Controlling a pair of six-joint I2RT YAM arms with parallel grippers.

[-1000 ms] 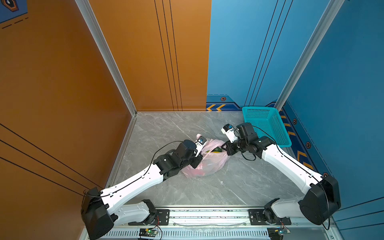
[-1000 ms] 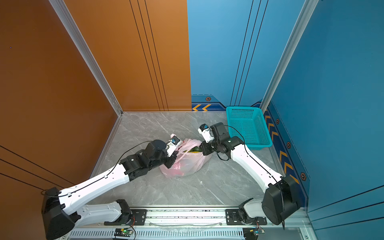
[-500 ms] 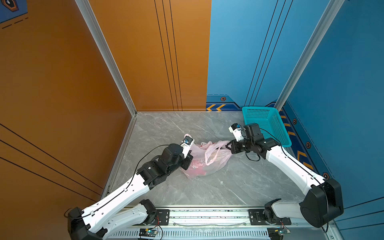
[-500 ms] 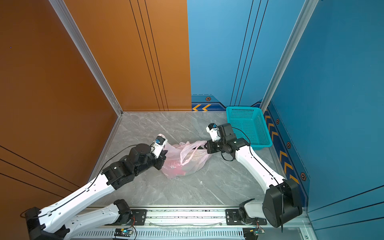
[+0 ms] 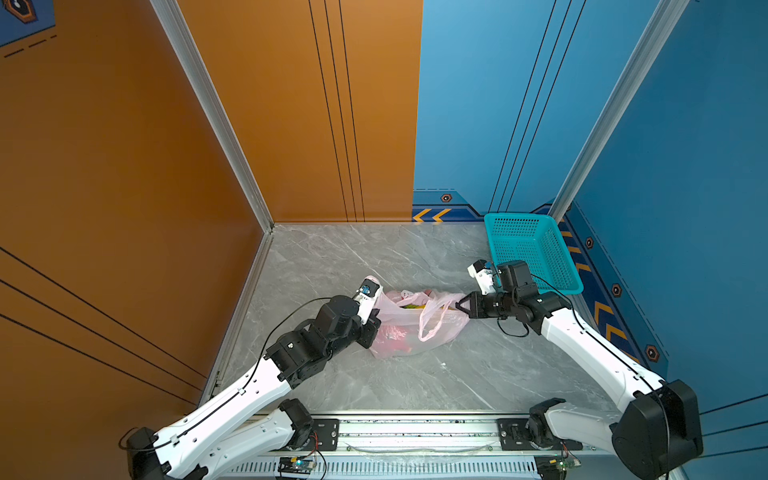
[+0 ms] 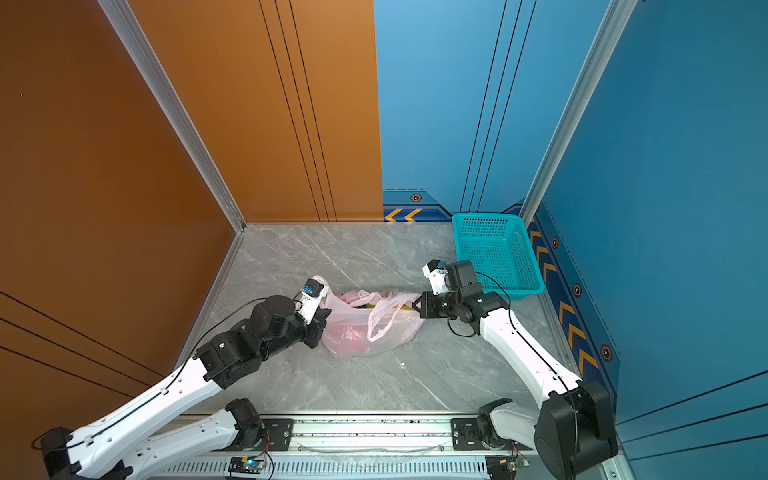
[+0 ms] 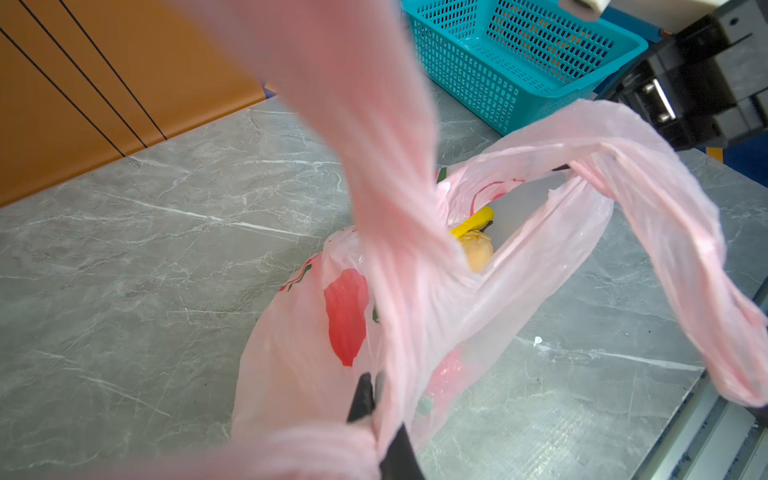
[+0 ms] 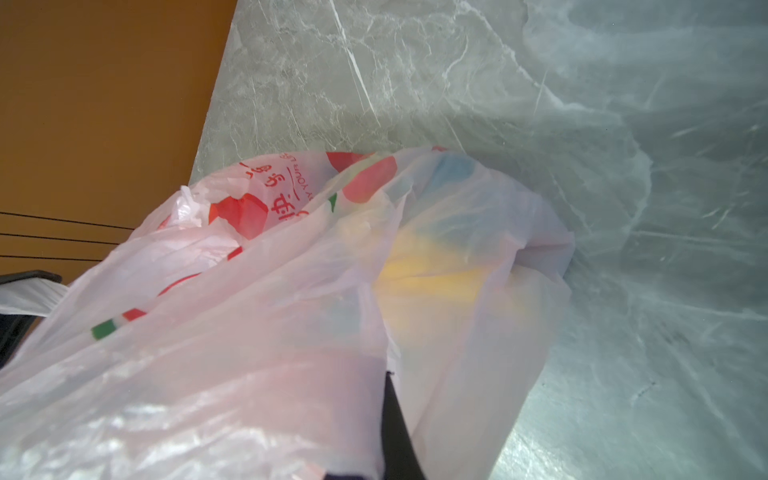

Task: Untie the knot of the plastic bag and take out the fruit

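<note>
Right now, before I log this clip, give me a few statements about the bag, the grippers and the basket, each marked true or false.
1. The left gripper and the right gripper are each shut on the plastic bag, at opposite sides. True.
2. The basket holds fruit. False: both top views show nothing inside it.
3. A yellow fruit shows through the bag's open mouth in the left wrist view. True.
4. The bag sits inside the basket. False: it lies on the table, apart from the basket.
</note>
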